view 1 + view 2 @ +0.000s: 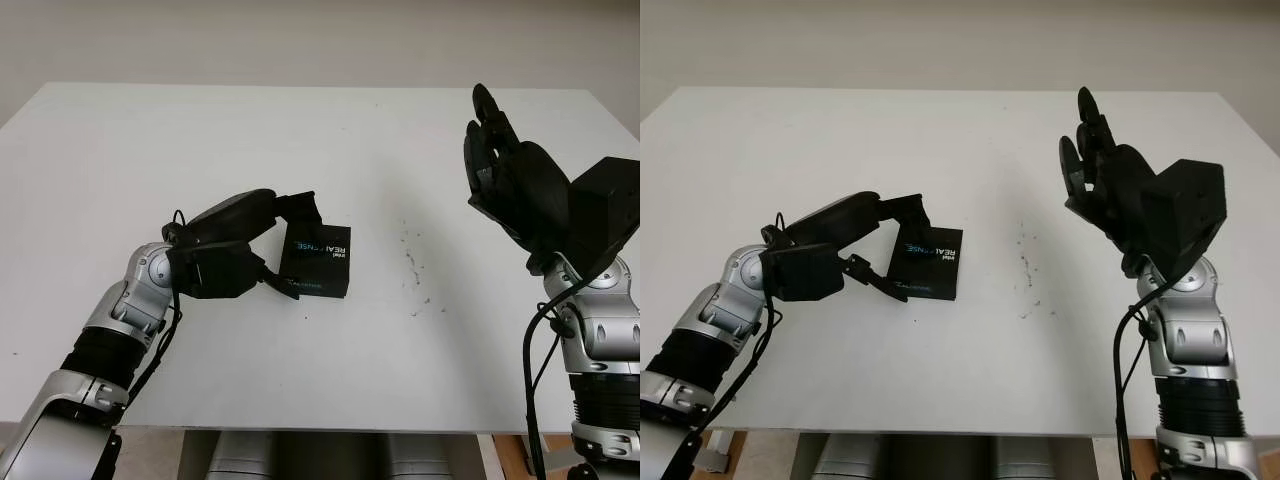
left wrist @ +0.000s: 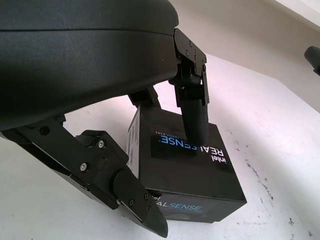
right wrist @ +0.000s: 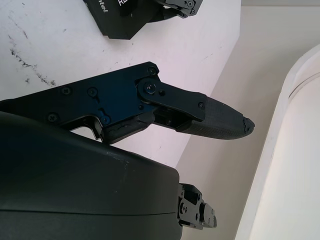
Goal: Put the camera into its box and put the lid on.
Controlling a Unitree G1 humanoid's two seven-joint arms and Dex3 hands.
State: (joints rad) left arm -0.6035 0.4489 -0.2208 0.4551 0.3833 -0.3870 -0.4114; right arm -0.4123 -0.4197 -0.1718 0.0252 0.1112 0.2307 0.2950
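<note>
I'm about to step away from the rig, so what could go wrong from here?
The left hand has fingers on the closed black box from its left side; pressing further might slide it across the smooth table. One finger lies over the lid, so pulling away could drag it. The right hand is open, raised off to the right, too far to steady anything.
</note>
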